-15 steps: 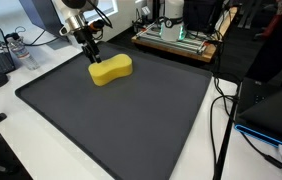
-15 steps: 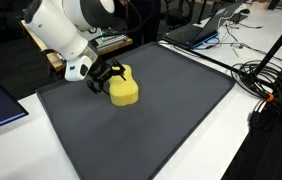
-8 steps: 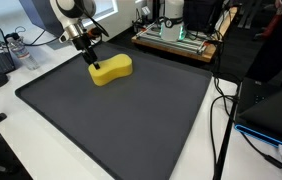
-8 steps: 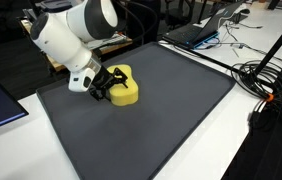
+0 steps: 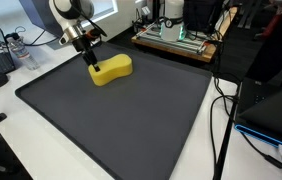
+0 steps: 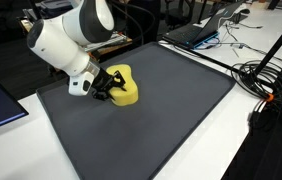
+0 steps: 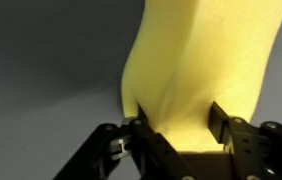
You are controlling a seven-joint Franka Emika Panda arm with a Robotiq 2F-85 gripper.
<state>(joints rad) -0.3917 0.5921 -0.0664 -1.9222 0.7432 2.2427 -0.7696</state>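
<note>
The yellow sponge point(image 5: 114, 69) lies near a far corner of the dark mat point(image 5: 121, 120) on the desk point(image 6: 221, 140). The claw's fingertips press into the top of one end of it. This looks like the grasping step. Any lift next would call for a firm, level hold, since soft foam gives.

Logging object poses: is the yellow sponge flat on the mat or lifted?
Flat: in both exterior views the yellow sponge rests on the dark mat, the end effector's fingertips pressing into the top of one end.
</note>
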